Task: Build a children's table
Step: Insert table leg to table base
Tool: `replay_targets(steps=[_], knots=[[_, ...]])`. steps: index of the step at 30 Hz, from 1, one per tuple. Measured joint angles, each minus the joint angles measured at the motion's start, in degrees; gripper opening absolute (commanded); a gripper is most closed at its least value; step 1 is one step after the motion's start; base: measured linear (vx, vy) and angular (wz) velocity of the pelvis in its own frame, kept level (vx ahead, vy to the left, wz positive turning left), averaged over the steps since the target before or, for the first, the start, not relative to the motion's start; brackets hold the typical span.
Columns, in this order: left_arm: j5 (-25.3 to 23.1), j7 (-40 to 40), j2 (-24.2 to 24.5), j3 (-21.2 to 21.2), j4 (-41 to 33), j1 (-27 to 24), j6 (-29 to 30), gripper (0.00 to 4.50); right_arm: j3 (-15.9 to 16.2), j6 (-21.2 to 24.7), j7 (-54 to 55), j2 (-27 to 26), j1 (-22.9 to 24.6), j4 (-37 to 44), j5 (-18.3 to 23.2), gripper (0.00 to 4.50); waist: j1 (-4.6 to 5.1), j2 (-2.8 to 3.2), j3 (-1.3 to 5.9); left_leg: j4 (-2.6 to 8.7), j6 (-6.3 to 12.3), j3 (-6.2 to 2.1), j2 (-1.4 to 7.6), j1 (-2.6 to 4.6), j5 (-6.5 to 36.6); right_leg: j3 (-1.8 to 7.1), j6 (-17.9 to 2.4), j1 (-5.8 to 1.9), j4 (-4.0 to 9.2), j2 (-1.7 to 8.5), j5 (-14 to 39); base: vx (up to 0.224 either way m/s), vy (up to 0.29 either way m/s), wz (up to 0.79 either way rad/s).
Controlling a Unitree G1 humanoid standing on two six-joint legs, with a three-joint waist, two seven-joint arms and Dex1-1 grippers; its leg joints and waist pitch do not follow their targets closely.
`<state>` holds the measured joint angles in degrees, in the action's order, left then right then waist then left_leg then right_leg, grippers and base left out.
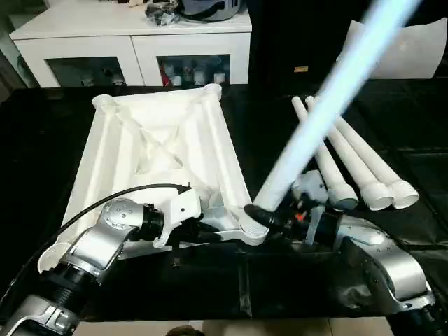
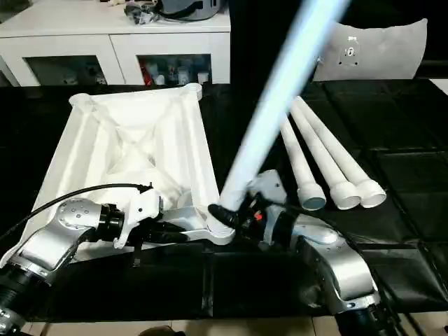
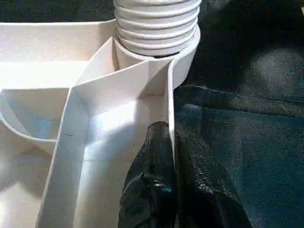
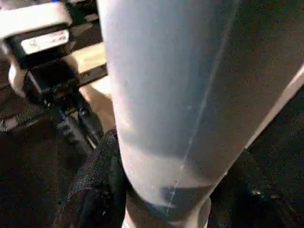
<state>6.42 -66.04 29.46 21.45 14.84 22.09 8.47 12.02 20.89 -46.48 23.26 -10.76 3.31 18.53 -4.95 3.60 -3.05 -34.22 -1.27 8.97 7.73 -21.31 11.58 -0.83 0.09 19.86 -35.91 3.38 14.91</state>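
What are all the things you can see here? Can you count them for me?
table top: 1, white, upside down on the black work table, ribs facing up
leg in the socket: 1, white, standing tilted in the table top's near corner socket
loose legs: 3, white, lying side by side on the black cover to the right of the table top
work table: 1, black cover, under everything
cabinet: 1, white with glass doors, behind the work table
cushion: 1, pale grey, with pointed corners, at the back right
left gripper: 1, black, clamped on the table top's side wall
right gripper: 1, black, holding the tilted leg near its base
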Motion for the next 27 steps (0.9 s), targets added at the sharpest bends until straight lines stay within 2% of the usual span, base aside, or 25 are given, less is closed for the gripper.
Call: replay_targets(steps=[3, 6, 8, 11, 15, 17, 22, 27], knots=[[-0.2, -0.1, 0.3, 0.0, -0.3, 0.0, -0.1, 0.00, 1.6, -1.0, -1.3, 0.9, -1.3, -0.4, -1.8, 1.90, 0.19, -0.22, -0.21, 0.09, -0.01, 0.01, 0.00, 0.09, 0.0, 0.01, 0.0, 0.02, -0.01, 0.00, 0.0, 0.000, 0.000, 0.00], [-0.5, -0.1, 0.6, 0.0, -1.0, 0.1, -0.1, 0.00, 2.8, -1.4, -3.7, 2.3, -3.5, -1.3, -2.3, 1.90, 0.51, -0.12, -1.09, 0.21, -0.02, 0.03, 0.00, 0.33, 0.0, 0.06, 0.0, 0.12, 0.13, 0.00, 0.0, 0.000, 0.000, 0.00], [-0.5, -0.7, 0.7, 0.0, -1.2, 0.4, -0.1, 0.00, 3.5, -1.7, -5.5, 3.5, -4.7, -1.6, -2.5, 1.90, 0.49, -0.09, -1.41, 0.47, -0.02, 0.12, 0.00, 0.36, 0.0, 0.09, 0.1, 0.09, 0.40, 0.01, 0.0, 0.000, 0.000, 0.00], [-0.5, -2.3, 0.8, 0.2, -0.9, 1.1, -0.3, 0.00, 4.0, -2.5, -8.0, 4.7, -5.2, -1.6, -2.7, 1.90, 0.20, -0.22, -1.56, 1.10, -0.07, 0.32, 0.00, 0.38, 0.0, 0.08, -0.1, 0.06, 0.95, 0.01, 0.0, 0.000, 0.000, 0.00], [-0.8, -4.8, 0.7, 1.2, 2.3, 4.3, -1.8, 0.00, 4.0, -2.5, -9.4, 5.1, -5.3, -0.8, -2.7, 1.90, -0.21, -0.17, -1.88, 1.36, -0.08, 0.44, 0.02, 0.33, 0.0, 0.07, 0.0, 0.07, 1.19, 0.02, 0.0, 0.000, 0.000, 0.00], [-1.7, -6.2, 0.7, 1.6, 3.7, 6.1, -2.8, 0.00, 4.1, -2.4, -9.9, 5.6, -5.2, 0.2, -2.6, 1.90, -0.14, 0.05, -2.06, 1.51, -0.07, 0.52, 0.03, 0.29, 0.0, 0.07, 0.0, 0.04, 1.50, 0.04, 0.0, 0.000, 0.000, 0.00], [-3.0, -9.1, 1.3, 3.2, 6.1, 9.8, -4.8, 0.00, 4.1, -2.0, -11.4, 6.1, -5.0, 1.8, -2.2, 1.90, -0.04, 0.15, -2.11, 1.90, 0.11, 0.81, 0.03, 0.09, 0.0, 0.05, 0.0, -0.05, 1.91, 0.10, 0.0, 0.024, 0.003, -0.01], [-3.7, -9.4, 2.1, 2.8, 6.4, 10.1, -4.7, 0.00, 4.1, -2.1, -10.2, 3.2, -4.9, 1.1, -2.7, 1.90, 0.80, 0.27, -2.17, 2.35, -0.09, 0.83, 0.12, 0.28, -0.1, 0.00, -0.2, -0.02, 1.91, 0.04, 0.1, 0.000, 0.000, 0.00]])
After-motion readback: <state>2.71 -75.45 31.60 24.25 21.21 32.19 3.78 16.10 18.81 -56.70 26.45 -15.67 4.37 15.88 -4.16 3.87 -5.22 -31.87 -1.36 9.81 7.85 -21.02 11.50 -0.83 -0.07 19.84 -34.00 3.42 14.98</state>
